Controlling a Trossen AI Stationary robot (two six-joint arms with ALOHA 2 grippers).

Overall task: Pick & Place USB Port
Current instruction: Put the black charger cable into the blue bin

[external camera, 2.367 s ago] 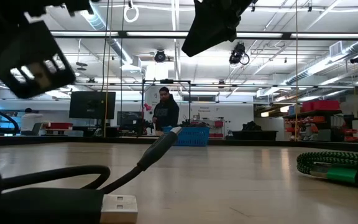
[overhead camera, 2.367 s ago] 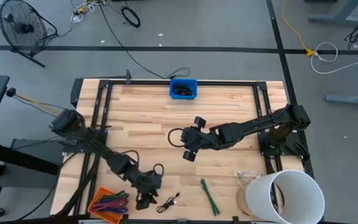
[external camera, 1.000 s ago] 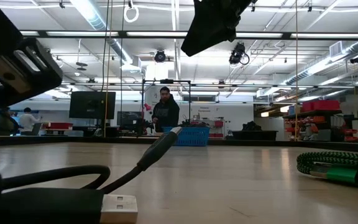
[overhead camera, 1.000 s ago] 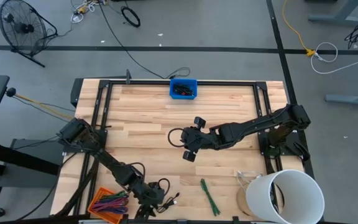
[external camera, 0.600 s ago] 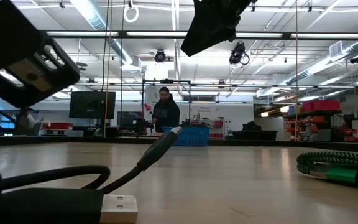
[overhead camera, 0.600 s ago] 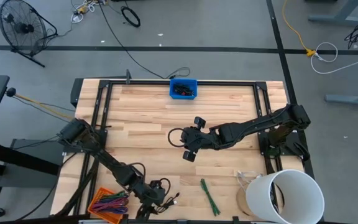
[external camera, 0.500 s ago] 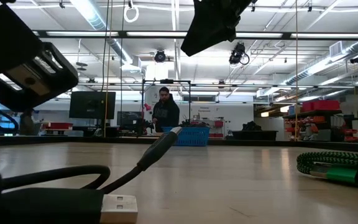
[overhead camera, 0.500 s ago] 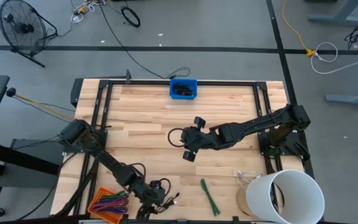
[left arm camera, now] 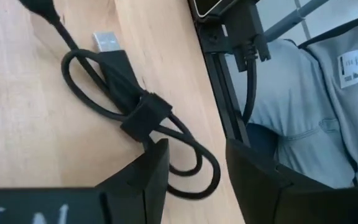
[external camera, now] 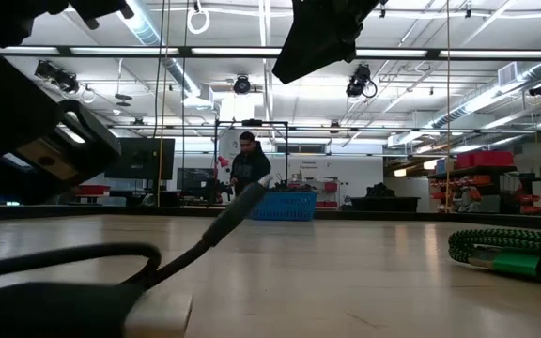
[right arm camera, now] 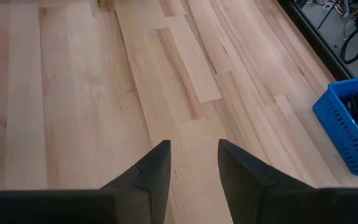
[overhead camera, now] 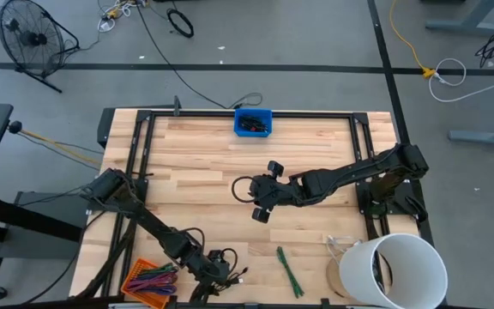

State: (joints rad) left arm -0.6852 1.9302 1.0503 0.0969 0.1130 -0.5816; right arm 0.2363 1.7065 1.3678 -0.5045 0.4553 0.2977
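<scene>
The tabletop [overhead camera: 204, 163] is mostly bare wood, with a white bucket [overhead camera: 394, 270] at its front right corner, a blue bin [overhead camera: 253, 122] at the middle of its back edge and an orange tray [overhead camera: 151, 280] of coloured ties by the front left corner. The right arm waits over the middle, its claw [right arm camera: 193, 163] apart and holding nothing. The left claw [left arm camera: 194, 171] is down at the front edge, just beside the orange tray, fingers apart and straddling the far loop of the bundled USB cable [left arm camera: 129, 99].

The cable lies right at that front edge, its plug [left arm camera: 106, 42] pointing to the right. The risk, as I judge it, is a poor bite: the fingers sit over a thin outer loop rather than the strapped middle, so closing here could catch one strand and let the bundle swing or slip, perhaps off the edge. From where I stand I cannot be sure the fingertips reach the wood.
</scene>
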